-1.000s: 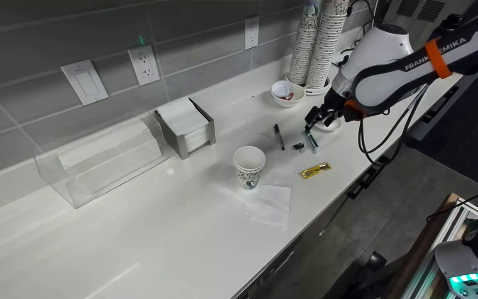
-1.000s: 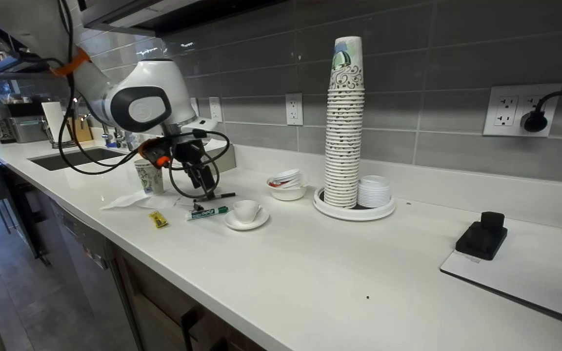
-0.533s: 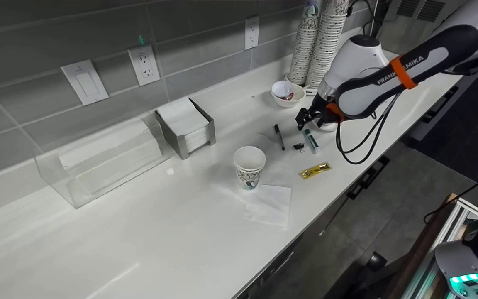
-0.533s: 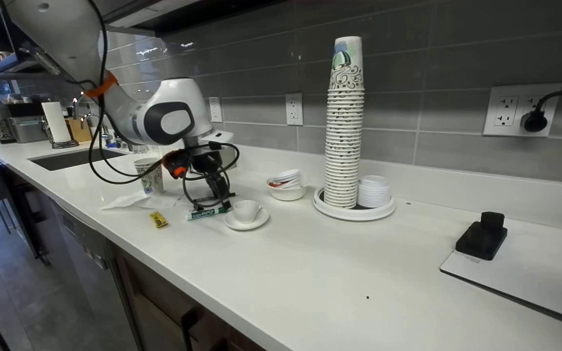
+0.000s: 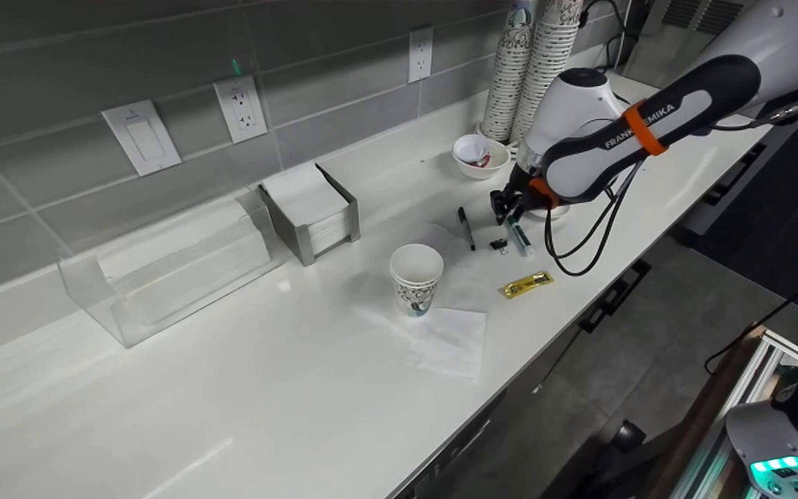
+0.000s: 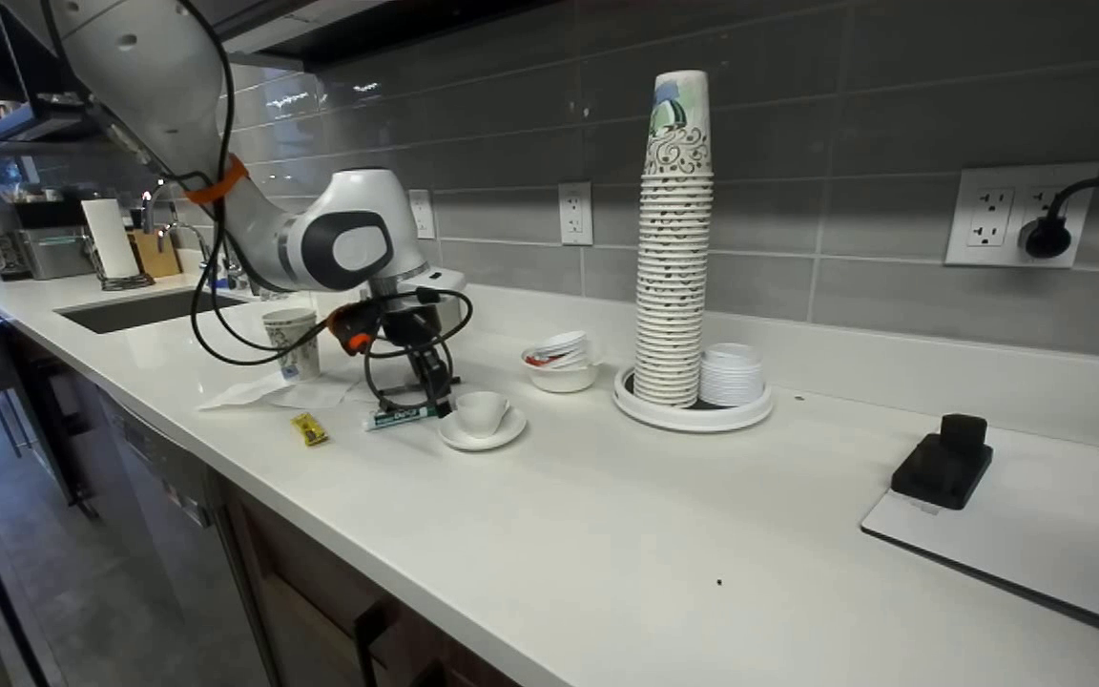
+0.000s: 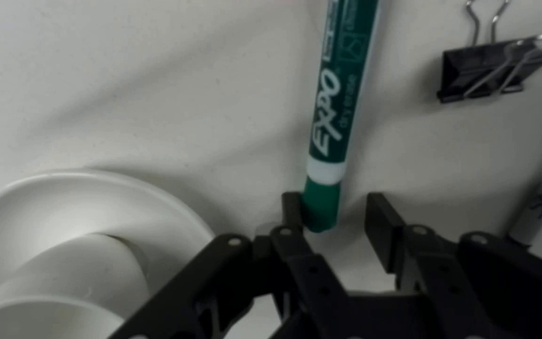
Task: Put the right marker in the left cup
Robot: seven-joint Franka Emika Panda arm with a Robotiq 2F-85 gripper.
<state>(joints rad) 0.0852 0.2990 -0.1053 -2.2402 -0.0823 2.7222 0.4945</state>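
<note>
Green cylindrical dry-erase marker [image 7: 337,115]: on worktop [image 7: 233,94], upper centre, wrist view. Tool [image 7: 334,209]: jaws parted astride marker's end. White patterned paper cup [image 5: 416,281]: centre, in an exterior view. Grip, transfer apparently outstanding.

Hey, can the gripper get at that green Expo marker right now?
Probably yes: in the wrist view the gripper stands open, its fingers on either side of the green Expo marker, and the binder clip lies off to one side.

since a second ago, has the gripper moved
Yes: in an exterior view, the gripper has moved right and down in frame, nearer the white saucer.
</note>
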